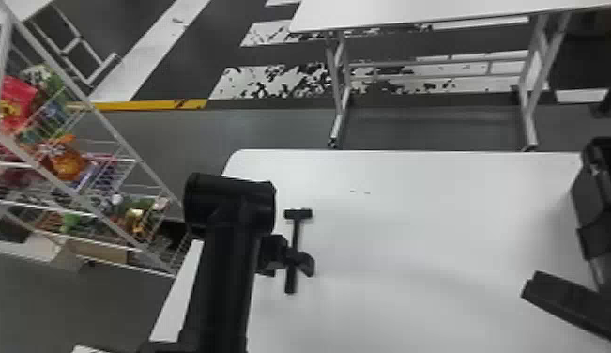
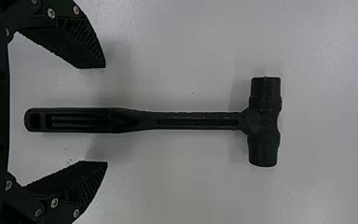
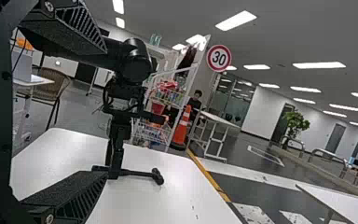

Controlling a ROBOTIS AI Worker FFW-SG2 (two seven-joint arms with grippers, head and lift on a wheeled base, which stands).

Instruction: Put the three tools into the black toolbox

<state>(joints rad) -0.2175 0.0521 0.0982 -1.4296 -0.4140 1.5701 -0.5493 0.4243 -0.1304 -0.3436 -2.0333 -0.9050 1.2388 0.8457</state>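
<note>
A black hammer [image 1: 294, 234] lies on the white table near its left edge, its head toward the far side. Over its handle is my left gripper [image 1: 290, 262]. In the left wrist view the left gripper [image 2: 106, 115] is open, one finger on each side of the handle of the hammer [image 2: 177, 120], with gaps between. At the head view's right edge is my right gripper [image 1: 556, 270], raised over the table's right part. The right wrist view shows the right gripper [image 3: 106, 109] open with nothing held; farther off, the left arm stands over the hammer [image 3: 157, 176].
The white table [image 1: 412, 211] spreads between both arms. A wire shelf rack [image 1: 126, 136] with colourful packages stands left of it. Another white table [image 1: 412, 11] stands beyond. An orange cone [image 3: 182, 128] is on the floor near the rack.
</note>
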